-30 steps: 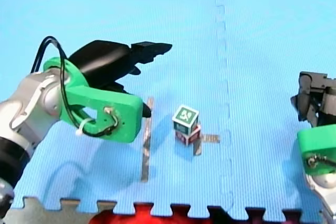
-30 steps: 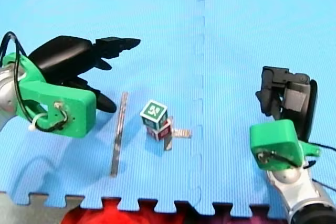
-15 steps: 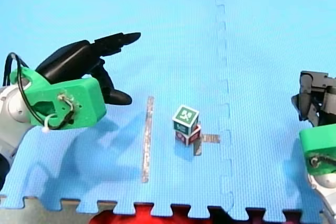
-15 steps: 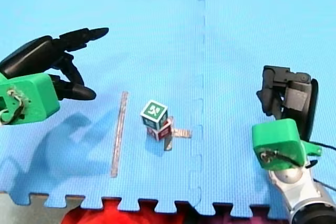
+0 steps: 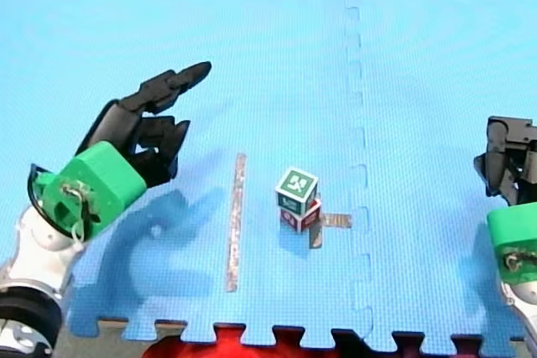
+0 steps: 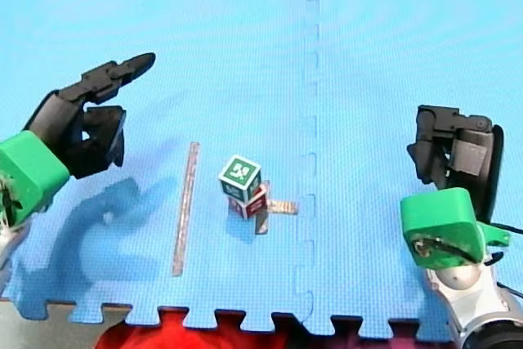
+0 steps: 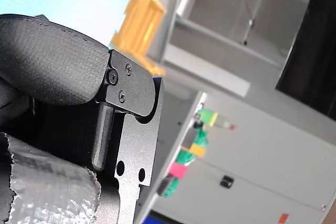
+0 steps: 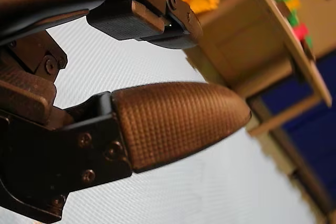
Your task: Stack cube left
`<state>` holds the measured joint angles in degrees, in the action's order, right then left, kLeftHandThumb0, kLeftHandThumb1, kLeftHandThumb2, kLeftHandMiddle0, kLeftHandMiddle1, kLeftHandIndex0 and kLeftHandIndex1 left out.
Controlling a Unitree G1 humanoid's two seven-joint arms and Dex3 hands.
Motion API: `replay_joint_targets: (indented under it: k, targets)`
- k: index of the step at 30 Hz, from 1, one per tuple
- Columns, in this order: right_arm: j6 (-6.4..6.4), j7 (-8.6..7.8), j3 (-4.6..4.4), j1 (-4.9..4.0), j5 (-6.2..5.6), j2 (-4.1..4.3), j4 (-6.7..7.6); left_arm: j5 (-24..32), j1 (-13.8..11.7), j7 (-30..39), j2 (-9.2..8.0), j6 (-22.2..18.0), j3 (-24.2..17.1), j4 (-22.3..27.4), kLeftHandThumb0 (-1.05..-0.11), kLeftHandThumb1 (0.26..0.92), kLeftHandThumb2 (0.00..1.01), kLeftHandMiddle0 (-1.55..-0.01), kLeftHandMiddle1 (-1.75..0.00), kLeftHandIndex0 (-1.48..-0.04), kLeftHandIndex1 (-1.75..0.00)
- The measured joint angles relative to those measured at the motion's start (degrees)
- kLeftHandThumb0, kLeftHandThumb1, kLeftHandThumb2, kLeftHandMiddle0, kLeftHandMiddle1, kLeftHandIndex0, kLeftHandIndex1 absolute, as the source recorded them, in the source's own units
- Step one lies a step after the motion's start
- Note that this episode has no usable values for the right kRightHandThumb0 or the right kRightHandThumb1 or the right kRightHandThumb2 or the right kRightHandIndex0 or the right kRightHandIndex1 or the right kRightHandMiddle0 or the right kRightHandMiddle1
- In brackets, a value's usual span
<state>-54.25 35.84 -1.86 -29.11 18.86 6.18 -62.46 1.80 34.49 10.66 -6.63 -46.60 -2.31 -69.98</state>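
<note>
On my screen the green cube sat slightly askew on the red cube, toward the mat's 6 o'clock edge. The red one stood on short tape marks, which I took for the stacking spot. The left hand hung empty and unclenched at the stack's 9 o'clock, beyond a long tape strip, presumably clear to avoid knocking it. The right hand held nothing at 3 o'clock; open or closed, I could not tell.

A long grey tape strip lies on the blue foam mat.
</note>
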Motion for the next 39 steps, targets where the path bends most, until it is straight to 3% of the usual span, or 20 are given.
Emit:
replay_joint_targets:
  k: [4, 12, 13, 15, 18, 31, 39]
  targets:
    - [-0.52, -1.85, 0.63, 0.44, -1.14, 0.75, -0.06, -0.52, 0.31, -0.33, 1.14, 0.0, -1.17, -0.75, -1.048, 0.921, 0.76, -0.67, -1.71, -0.48, -0.01]
    - [-0.6, -3.09, 1.26, 0.88, -1.58, 1.49, -0.16, -1.49, 0.98, 0.48, 0.64, -0.15, -2.49, -0.79, -1.048, 0.921, 0.82, -0.63, -1.05, -0.39, 0.0]
    - [-0.64, -3.12, 1.29, 0.95, -1.58, 1.55, -0.16, -1.3, 0.96, 1.06, 0.56, 0.08, -2.73, -0.8, -1.048, 0.921, 0.82, -0.65, -0.74, -0.38, 0.0]
    - [-0.8, -3.18, 1.3, 1.06, -1.55, 1.63, -0.18, -1.36, 0.87, 1.72, 0.34, 1.29, -2.88, -0.81, -1.048, 0.921, 0.82, -0.63, -0.32, -0.34, 0.0]
    - [-0.98, -3.27, 1.32, 1.24, -1.51, 1.8, -0.23, -2.29, 0.52, 1.51, 0.04, 3.23, -2.7, -0.72, -1.048, 0.921, 0.83, -0.56, -0.13, -0.3, 0.0]
    - [-1.16, -4.11, 1.4, 1.32, -1.53, 1.95, -0.82, -0.14, -0.01, 6.31, 1.08, 4.86, -4.58, 0.26, -1.048, 0.921, 0.84, -0.49, -0.03, -0.26, 0.0]
    - [-0.25, -4.67, 0.95, 0.31, -1.33, 1.58, -1.35, 0.07, -0.36, 9.86, 1.38, 4.86, -4.72, 0.21, -1.048, 0.921, 0.82, -0.46, -0.01, -0.25, 0.0]
